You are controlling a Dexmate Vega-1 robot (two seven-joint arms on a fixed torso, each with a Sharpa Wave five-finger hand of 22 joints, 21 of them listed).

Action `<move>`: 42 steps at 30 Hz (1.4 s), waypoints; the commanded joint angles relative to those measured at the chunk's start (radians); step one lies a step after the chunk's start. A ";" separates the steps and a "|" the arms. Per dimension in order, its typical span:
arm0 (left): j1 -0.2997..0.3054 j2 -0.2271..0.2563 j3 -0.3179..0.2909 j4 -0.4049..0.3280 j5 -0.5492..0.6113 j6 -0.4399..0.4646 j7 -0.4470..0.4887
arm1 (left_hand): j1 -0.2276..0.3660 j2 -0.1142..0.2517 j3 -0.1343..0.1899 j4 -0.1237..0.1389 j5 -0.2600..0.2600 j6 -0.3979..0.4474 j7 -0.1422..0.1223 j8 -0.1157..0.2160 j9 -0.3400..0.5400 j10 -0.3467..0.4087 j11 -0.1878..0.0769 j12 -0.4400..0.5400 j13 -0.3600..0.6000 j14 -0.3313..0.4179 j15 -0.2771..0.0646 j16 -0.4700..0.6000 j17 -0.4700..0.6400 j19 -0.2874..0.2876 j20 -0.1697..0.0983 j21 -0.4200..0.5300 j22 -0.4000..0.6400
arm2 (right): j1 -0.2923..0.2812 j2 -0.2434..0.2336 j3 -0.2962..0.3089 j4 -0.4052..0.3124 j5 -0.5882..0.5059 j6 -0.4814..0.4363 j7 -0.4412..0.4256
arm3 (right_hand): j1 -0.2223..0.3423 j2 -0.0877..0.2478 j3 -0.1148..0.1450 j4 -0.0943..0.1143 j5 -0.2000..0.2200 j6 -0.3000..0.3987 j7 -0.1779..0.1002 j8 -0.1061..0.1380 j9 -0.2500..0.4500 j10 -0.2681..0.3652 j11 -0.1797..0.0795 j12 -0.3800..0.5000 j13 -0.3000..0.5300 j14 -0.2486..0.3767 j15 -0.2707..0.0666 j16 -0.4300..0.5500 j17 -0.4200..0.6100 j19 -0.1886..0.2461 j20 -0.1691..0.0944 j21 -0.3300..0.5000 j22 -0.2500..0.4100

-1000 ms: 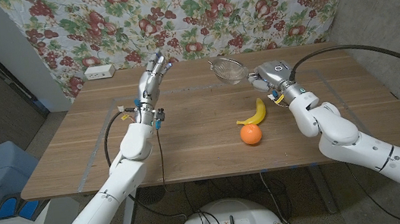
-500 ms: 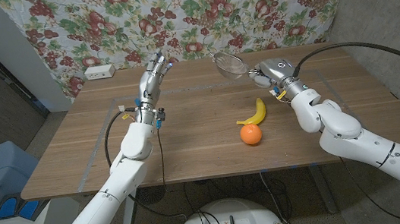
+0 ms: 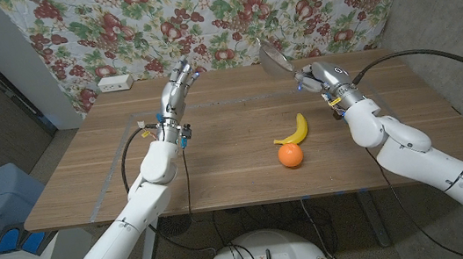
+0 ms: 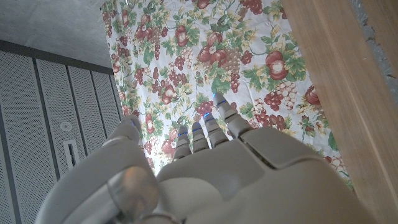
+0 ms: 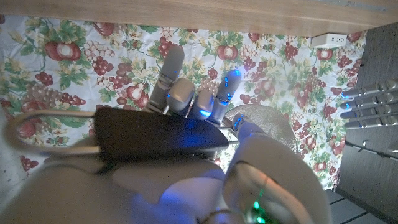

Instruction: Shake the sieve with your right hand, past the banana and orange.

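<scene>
Head view: the right hand [image 3: 321, 77] is raised at about 2 o'clock above the wooden worktop [image 3: 227, 161], its fingers wrapped around the dark handle of the sieve [image 3: 274, 56]. The sieve's round mesh bowl is lifted off the worktop and tilted, showing against the flowered cloth [image 3: 226, 15] at roughly 1 o'clock, just past the far edge. The banana [image 3: 294, 130] lies near the worktop's middle, slightly toward 3 o'clock, and the orange [image 3: 290, 155] touches or nearly touches its near end, on the 6 o'clock side. Both fruits lie nearer the robot than the sieve and well apart from it. The left hand [image 3: 177, 90] is raised at about 11 o'clock, fingers spread apart and pointing up toward the cloth, holding nothing. A white power strip [image 3: 114, 83] rests at the far 10 o'clock corner.

Left wrist view: the palm side of the left hand [image 4: 205, 174] has its fingers [image 4: 214, 124] extended and apart, empty, against the flowered cloth [image 4: 249, 56], with the worktop's wooden edge [image 4: 329, 81] alongside.

Right wrist view: the right hand [image 5: 193, 118] grips the sieve's black handle [image 5: 155, 137], fingers curled over it; the mesh bowl [image 5: 264, 124] shows beyond the knuckles. The left hand's fingertips [image 5: 370, 102] show at one side, spread.
</scene>
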 commanded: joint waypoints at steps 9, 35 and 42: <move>-0.021 -0.005 0.002 0.032 -0.017 -0.015 -0.019 | -0.012 -0.001 0.011 -0.003 -0.002 0.003 0.003 0.000 0.000 -0.008 -0.001 0.001 -0.001 -0.008 -0.026 0.002 0.000 0.004 0.004 -0.003 0.001 | 0.008 0.000 0.021 0.016 0.159 0.048 -0.054 | 0.000 0.013 0.016 -0.002 -0.005 -0.005 0.007 0.015 0.000 -0.026 -0.025 0.010 0.001 0.009 -0.083 0.005 0.004 0.001 -0.045 0.017 -0.002; -0.019 -0.002 0.004 0.029 -0.018 -0.017 -0.022 | -0.022 -0.001 0.021 -0.009 -0.002 0.003 0.002 0.000 0.000 -0.009 -0.003 0.002 -0.002 -0.009 -0.026 0.003 -0.001 0.004 0.003 -0.005 0.000 | 0.052 -0.056 -0.101 -0.019 -0.058 -0.111 -0.064 | -0.007 0.012 0.027 -0.006 -0.010 -0.008 0.006 0.032 -0.009 -0.025 -0.029 0.015 0.001 0.014 -0.082 0.005 0.004 -0.005 -0.046 0.042 -0.017; -0.013 0.002 0.003 0.020 -0.016 -0.016 -0.022 | -0.025 -0.001 0.023 -0.011 -0.002 0.004 0.002 0.000 0.000 -0.009 -0.003 0.002 -0.002 -0.009 -0.026 0.003 -0.001 0.005 0.003 -0.005 0.000 | 0.069 -0.070 -0.157 -0.031 -0.187 -0.187 -0.041 | -0.010 0.010 0.030 -0.007 -0.012 -0.011 0.004 0.038 -0.011 -0.022 -0.031 0.016 0.001 0.015 -0.082 0.005 0.004 -0.008 -0.048 0.049 -0.023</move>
